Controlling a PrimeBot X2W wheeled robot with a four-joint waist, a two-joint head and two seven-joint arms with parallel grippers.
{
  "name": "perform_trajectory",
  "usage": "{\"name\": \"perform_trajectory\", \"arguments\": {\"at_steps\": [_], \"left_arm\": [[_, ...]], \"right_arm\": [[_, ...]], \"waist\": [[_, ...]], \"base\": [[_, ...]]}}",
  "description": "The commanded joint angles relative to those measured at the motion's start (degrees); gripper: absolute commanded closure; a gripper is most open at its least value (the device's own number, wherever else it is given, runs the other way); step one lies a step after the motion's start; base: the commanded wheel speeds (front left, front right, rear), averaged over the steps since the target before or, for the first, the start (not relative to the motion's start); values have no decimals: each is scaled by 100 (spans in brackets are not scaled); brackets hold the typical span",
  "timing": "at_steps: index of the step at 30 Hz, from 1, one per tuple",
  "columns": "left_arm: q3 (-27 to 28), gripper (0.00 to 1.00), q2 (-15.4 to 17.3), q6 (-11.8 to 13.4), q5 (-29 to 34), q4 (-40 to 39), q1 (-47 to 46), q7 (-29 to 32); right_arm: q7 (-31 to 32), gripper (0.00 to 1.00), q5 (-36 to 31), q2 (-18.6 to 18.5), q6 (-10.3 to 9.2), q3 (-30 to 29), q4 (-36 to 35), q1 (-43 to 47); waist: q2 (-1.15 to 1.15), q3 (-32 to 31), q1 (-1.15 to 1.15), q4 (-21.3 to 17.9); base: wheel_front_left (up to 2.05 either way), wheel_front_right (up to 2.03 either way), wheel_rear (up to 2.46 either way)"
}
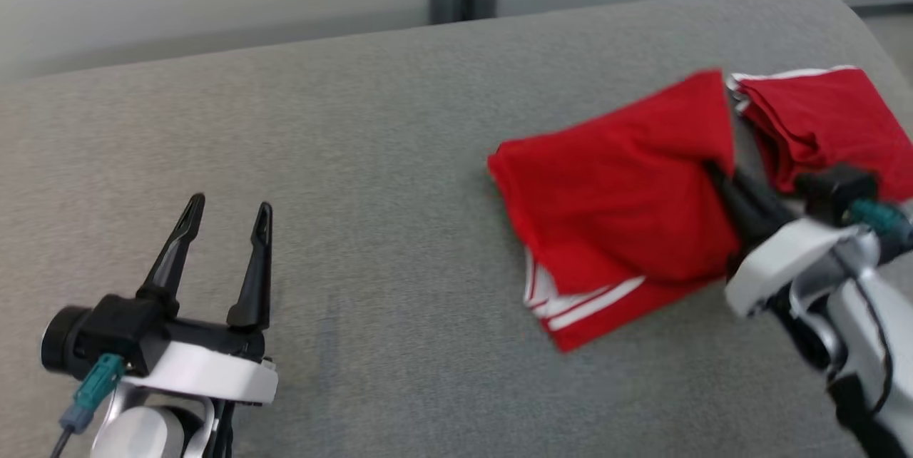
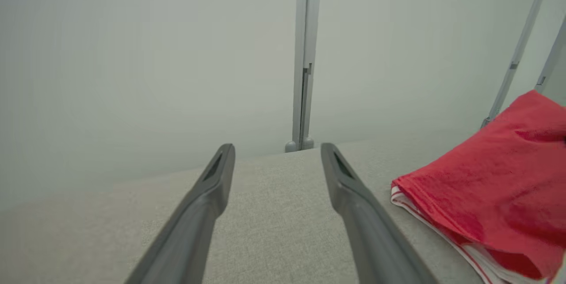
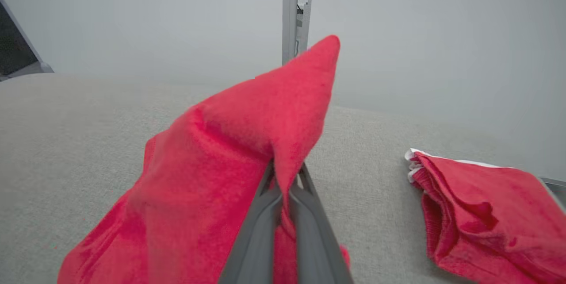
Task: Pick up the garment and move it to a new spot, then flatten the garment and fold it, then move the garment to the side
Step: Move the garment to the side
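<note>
Plainly, the grey fabric-covered bench point(image 1: 356, 158) rounds off at its far edge before a pale wall point(image 2: 132, 54) and a grey post point(image 2: 305, 54). Right of centre lies the red garment point(image 1: 613, 215), one fold pinched up by the right gripper point(image 3: 286, 186). The left gripper point(image 1: 231, 205) hovers spread and empty at the front left.

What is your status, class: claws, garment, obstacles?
Left claw open, holding nothing, above grey surface. Right claw shut on red garment, corner lifted. More red fabric lies to its right.
</note>
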Motion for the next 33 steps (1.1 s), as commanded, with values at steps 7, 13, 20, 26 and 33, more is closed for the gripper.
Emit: {"name": "perform_trajectory", "arguments": {"at_steps": [7,13,20,26,33], "left_arm": [[-221,0,122,-163,194,-217,-575,232],[-391,0,74,-285,268,-210,-984,282],[-455,0,188,-395,402,-401,-1498,341],[-543,0,244,-460,512,-514,-1749,382],[-588,0,286,-452,548,-573,-1828,432]], "right_arm": [[-128,100,442,-606,-3,272,817,-1196],[-259,100,750,-1630,-3,377,1243,-1692],[-421,100,1054,-2476,-3,-18,1788,-2243],[-547,100,891,-2612,-3,-60,2327,-2443],[-865,0,726,-2337,-3,-371,3026,-2569]], "waist": [[0,732,0,-401],[0,1047,0,-189],[0,1729,0,-40],[0,2051,0,34],[0,2178,0,-19]], "base": [[0,0,0],[0,0,0],[0,0,0],[0,0,0],[0,0,0]]}}
